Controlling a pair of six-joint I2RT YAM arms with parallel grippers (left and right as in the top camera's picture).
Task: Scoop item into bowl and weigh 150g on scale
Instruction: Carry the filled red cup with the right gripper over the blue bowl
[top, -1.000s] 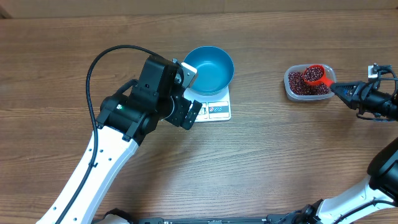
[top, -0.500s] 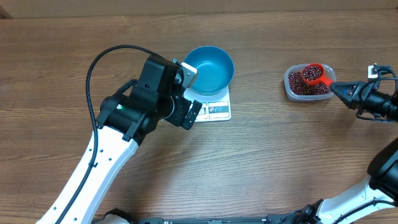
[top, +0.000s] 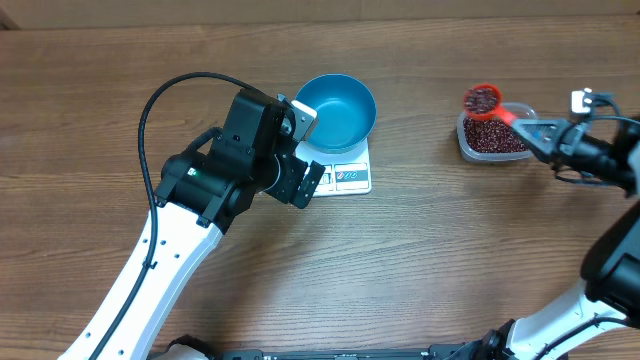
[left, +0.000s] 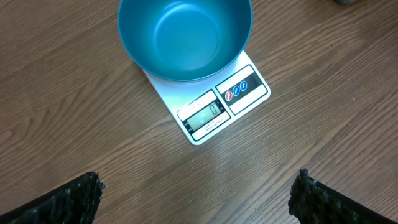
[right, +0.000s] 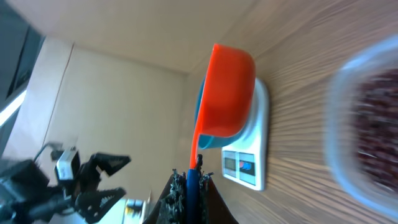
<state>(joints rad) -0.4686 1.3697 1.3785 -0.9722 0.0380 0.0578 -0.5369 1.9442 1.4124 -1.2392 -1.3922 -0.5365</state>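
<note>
Holding an orange scoop (top: 469, 100) by its handle, right gripper (top: 528, 127) clenched tight on it. Scoop carries a load of red-brown beans (top: 483, 98), poised over the left rim of the clear tub (top: 463, 140), which has more beans heaped inside. Blue bowl (top: 337, 110) sits on the white scale (top: 352, 178), mid-desk (top: 420, 260), well apart from the tub. Left gripper (top: 306, 150) released, jaws wide, hovering just beside the scale's display end.
</note>
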